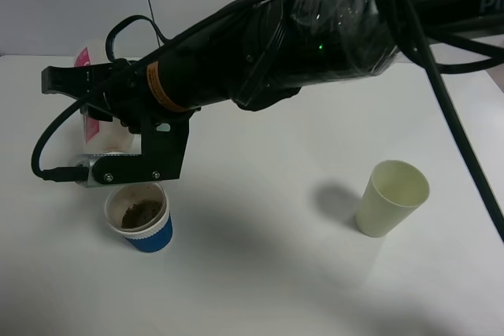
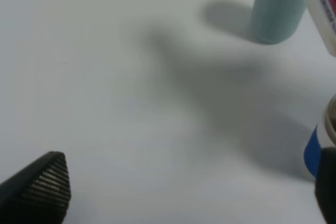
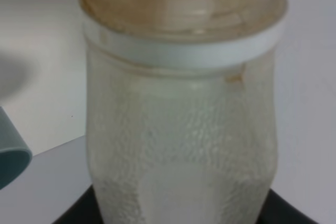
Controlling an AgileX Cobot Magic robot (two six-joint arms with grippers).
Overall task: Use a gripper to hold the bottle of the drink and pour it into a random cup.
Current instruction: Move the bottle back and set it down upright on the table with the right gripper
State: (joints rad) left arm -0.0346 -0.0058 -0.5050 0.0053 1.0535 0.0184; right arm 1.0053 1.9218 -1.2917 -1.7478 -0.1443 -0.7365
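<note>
Exterior high: right claw [image 1: 88,92] clamps the bottle of the drink [image 1: 106,139], tilted just above the cup [image 1: 142,222]. Pouring seems nearly done. Next, right the bottle clear of the cup.

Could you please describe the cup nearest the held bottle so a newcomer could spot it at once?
On the white table, follow the black arm to its end effector gripping the bottle at the overhead view's left; the cup stands just below it. It is short and blue with a white ribbed band and brown residue inside, unlike the plain yellow-green cup farther right.
</note>
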